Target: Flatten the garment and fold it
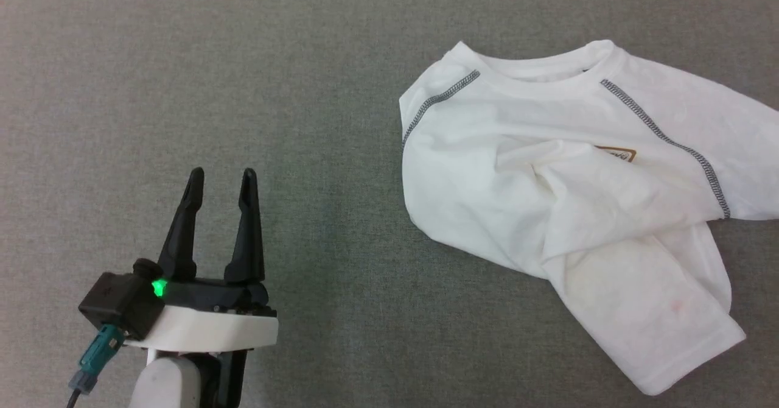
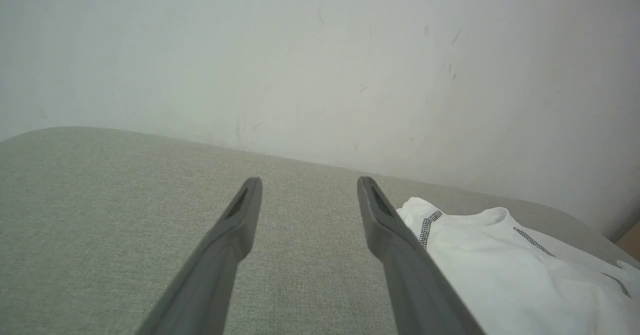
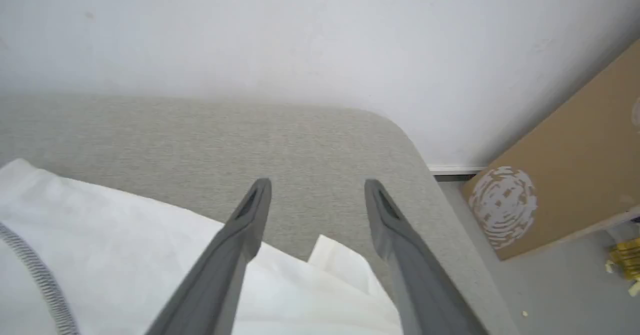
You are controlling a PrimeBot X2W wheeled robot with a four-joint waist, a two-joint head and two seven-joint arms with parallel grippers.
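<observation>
On the table, toward its right half and near its far edge: the garment, white, collar toward the far edge, front up. Rumpled rather than flat, with a broad fold across the chest, half covering the small brown-bordered patch, and one loose end thrown out toward the table's near edge. Dark grey zigzag stitching down both shoulder seams.

Over the table's bare left half, the left gripper — released, fingers spread, nothing between them, a green light lit at the base. From the left wrist, the same gripper pointing toward the table's far edge and the pale wall behind it, the garment off to one side.

Near the table's rounded far right corner, the right gripper — likewise released, empty, above the garment; not touching the cloth. Past that corner, a brown cardboard panel leaning on the wall, standing on a grey floor.
</observation>
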